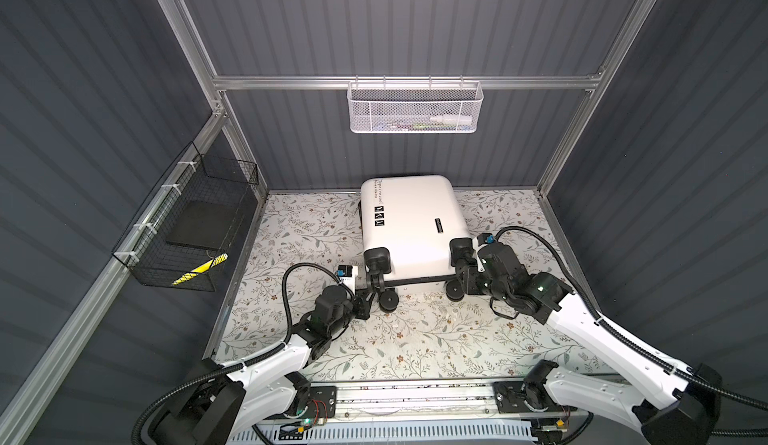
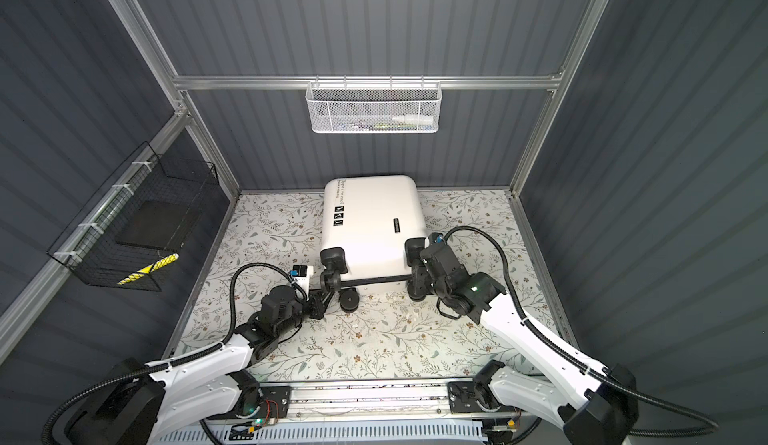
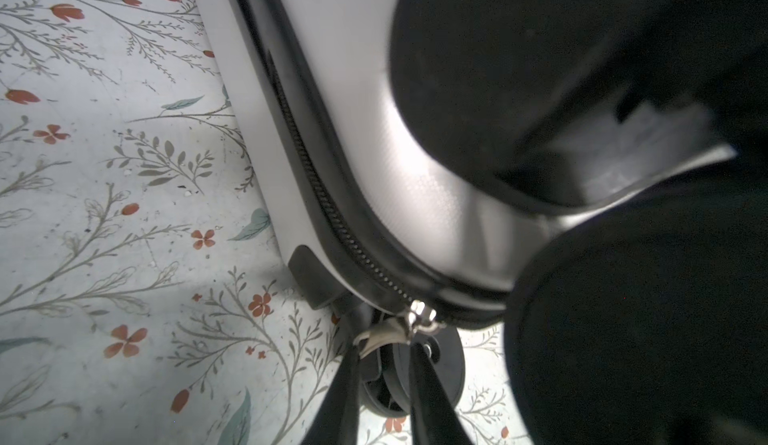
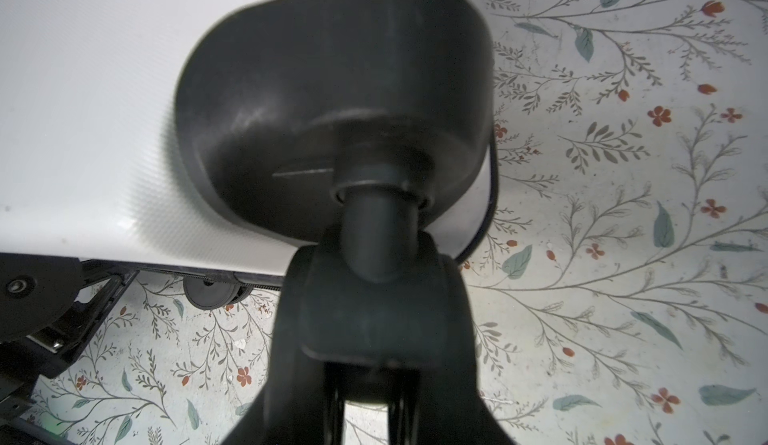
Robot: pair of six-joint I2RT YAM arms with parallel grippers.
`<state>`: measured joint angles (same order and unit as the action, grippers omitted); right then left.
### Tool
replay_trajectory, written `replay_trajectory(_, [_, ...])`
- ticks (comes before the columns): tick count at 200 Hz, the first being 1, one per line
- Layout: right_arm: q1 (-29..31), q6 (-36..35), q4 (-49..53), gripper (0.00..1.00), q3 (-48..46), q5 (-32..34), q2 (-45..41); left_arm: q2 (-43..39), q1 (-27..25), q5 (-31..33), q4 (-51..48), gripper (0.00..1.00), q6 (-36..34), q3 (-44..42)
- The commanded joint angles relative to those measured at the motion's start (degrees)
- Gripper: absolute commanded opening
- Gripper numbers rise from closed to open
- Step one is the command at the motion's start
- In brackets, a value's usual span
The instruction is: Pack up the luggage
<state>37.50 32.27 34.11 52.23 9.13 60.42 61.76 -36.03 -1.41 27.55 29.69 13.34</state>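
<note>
The white luggage [image 1: 411,222] [image 2: 374,222] lies flat and zipped shut on the floral table, its black wheels toward the near side. At its near left corner my left gripper [image 1: 371,293] [image 2: 326,297] [image 3: 386,351] has its two thin fingers narrowly apart on either side of the pale zipper pull [image 3: 384,333]. The pull touches one fingertip, and a gap still shows between the jaws. At the near right corner my right gripper [image 1: 461,272] [image 2: 417,274] [image 4: 370,364] is shut on the black wheel caster [image 4: 374,297].
A white mesh basket [image 1: 413,108] with a white bottle hangs on the back rail. On the left wall hangs a black wire basket [image 1: 187,231] holding a flat black item and something yellow. The floral table [image 1: 415,339] extends toward the front rail.
</note>
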Motion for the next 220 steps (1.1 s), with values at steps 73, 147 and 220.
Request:
replay_trajectory(73, [0.02,0.33,3.44,0.05,2.7,1.2,-0.39,4.88,-0.18,-0.4,7.82,0.15,-1.74,-0.33])
replay_trajectory(147, [0.03,0.1,4.15,0.04,3.06,1.6,-0.18,5.6,-0.18,-0.61,9.81,0.18,-1.48,-0.34])
replay_trajectory(220, [0.01,0.08,4.08,0.04,2.94,1.56,0.18,5.22,-0.17,0.66,9.34,0.26,-1.63,-0.6])
